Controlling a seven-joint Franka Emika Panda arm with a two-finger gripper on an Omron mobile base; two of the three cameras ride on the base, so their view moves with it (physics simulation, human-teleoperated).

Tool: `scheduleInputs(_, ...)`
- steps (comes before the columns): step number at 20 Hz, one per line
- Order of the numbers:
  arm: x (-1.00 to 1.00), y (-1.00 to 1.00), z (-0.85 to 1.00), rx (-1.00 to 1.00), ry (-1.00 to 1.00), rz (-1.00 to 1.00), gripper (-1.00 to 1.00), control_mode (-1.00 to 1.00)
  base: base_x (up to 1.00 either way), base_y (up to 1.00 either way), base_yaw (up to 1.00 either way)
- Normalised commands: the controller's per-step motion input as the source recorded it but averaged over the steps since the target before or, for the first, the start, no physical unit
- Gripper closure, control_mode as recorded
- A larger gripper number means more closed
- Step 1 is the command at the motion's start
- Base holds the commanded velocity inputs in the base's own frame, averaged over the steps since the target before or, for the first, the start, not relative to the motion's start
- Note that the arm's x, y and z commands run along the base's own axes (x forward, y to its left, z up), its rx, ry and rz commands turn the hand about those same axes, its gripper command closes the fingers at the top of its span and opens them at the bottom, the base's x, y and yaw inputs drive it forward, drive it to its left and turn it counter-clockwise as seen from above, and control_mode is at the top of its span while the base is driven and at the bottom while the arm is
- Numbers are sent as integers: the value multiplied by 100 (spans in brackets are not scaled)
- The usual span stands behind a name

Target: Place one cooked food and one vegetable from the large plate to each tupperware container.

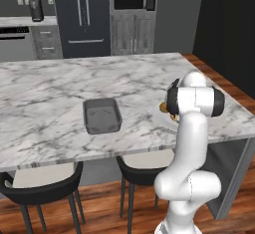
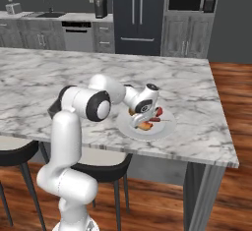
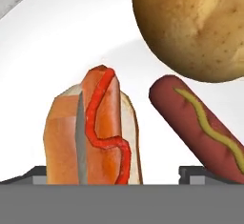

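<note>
The large plate (image 3: 57, 42) is round and white and lies at the island's right end (image 2: 165, 130). On it lie a hot dog in a bun with ketchup (image 3: 95, 132), a bare sausage with a mustard line (image 3: 200, 127) and a brown potato (image 3: 195, 23). My gripper (image 3: 116, 175) hangs low over the plate (image 2: 141, 121), open, one fingertip (image 3: 40, 174) on either side of the bun and gripping nothing. A dark grey tupperware container (image 1: 102, 116) stands empty left of the plate (image 1: 160, 117), which my arm partly hides.
The marble island's front edge (image 1: 99, 156) runs close to the tub and plate, with black stools (image 1: 45, 185) tucked under it. Cabinets, a fridge and a microwave line the far wall.
</note>
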Motion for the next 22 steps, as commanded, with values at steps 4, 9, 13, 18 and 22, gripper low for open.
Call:
scheduleInputs(4,-2,-5,-98,0,2,9,-100,-100,0,0,0)
scheduleInputs(9,-71,0,-66,0,0,8,100,-100,0,0,0)
scheduleInputs(13,-99,0,-8,1,-10,1,100,-100,0,0,0)
scheduleInputs(18,-49,22,53,0,-6,0,100,-100,0,0,0)
scheduleInputs(22,-24,79,96,0,-2,0,100,-100,0,0,0)
